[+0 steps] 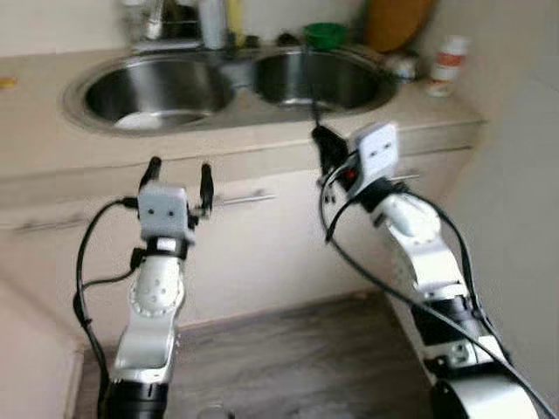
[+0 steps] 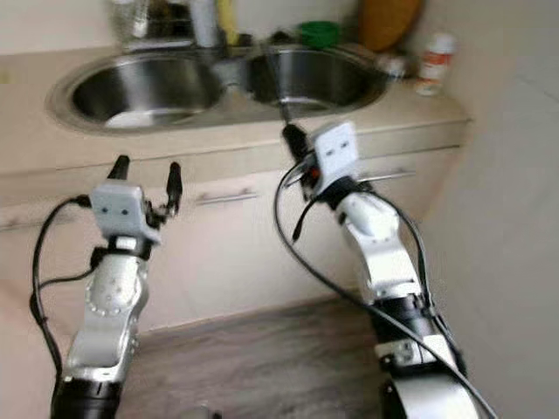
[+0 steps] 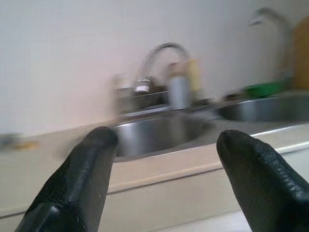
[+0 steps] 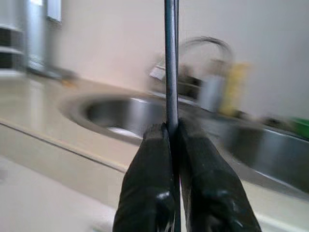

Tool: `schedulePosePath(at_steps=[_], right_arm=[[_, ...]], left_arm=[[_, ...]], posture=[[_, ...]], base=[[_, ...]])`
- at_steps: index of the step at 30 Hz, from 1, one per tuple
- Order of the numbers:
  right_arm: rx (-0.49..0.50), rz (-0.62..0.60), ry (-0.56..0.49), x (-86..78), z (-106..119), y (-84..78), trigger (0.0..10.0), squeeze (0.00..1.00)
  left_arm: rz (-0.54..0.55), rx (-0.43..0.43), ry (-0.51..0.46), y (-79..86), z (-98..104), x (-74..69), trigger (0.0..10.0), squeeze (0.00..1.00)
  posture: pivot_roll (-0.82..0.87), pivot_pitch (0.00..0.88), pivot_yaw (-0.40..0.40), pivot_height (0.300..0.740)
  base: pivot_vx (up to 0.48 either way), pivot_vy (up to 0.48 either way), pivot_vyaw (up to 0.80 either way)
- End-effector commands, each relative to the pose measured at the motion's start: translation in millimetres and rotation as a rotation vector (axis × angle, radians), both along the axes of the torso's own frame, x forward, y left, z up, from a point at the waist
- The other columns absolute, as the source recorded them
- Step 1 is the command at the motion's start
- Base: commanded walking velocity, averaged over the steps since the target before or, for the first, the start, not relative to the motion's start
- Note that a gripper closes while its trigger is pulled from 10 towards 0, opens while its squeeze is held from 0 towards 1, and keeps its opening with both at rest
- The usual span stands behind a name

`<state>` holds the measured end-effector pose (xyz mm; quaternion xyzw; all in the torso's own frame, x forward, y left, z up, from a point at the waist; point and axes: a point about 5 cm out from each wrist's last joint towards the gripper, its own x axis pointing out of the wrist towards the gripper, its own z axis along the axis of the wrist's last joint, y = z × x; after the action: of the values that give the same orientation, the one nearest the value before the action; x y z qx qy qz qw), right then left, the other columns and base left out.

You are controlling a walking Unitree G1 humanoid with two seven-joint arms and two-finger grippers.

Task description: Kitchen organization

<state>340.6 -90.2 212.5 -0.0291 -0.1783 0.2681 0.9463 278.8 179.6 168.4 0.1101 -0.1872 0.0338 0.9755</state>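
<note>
We held our right hand (image 4: pixel 175 145) in front of the tabletop (image 1: pixel 52 148) edge near the double sink (image 1: pixel 157 87), pinching a thin dark rod (image 4: pixel 170 63) upright. Our left hand (image 1: pixel 181 179) hovered before the cabinet front, fingers (image 3: pixel 77 179) spread.

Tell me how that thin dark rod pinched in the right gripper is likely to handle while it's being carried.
The thin rod runs straight above the right gripper, so it's probably stiff rather than floppy. It looks slender and likely light. Its surface looks smooth, and the fingers pinch it at one narrow spot, so it may pivot or slip if bumped against the sink rim.
</note>
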Motion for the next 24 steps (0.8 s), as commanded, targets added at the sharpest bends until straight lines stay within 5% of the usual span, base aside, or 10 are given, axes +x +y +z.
schedulePosePath(at_steps=[1,6,14,24], right_arm=[[0.046,-0.021,-0.036,1.7,11.6,-7.7,10.0,0.00],[0.065,-0.041,-0.034,4.0,12.9,-9.9,10.0,0.00],[0.003,-0.057,-0.092,5.3,19.1,-4.7,10.0,0.00],[0.088,-0.053,-0.090,12.2,31.6,-3.5,10.0,0.00]], left_arm=[[-0.026,0.000,-0.026,-7.3,3.4,-1.3,10.0,0.00],[-0.028,-0.001,-0.034,-6.5,4.9,-2.1,10.0,0.00],[-0.038,0.001,-0.049,-6.6,7.4,-2.2,10.0,0.00],[-0.046,0.003,-0.055,-8.2,8.6,-1.9,10.0,0.00]], posture=[[0.00,0.000,-0.031,0.740],[0.00,0.000,-0.030,0.740],[0.00,0.000,-0.028,0.740],[0.00,0.000,-0.029,0.740]], base=[[0.000,0.000,0.00],[0.000,0.000,0.00],[0.432,0.000,0.20],[0.471,0.000,0.45]])
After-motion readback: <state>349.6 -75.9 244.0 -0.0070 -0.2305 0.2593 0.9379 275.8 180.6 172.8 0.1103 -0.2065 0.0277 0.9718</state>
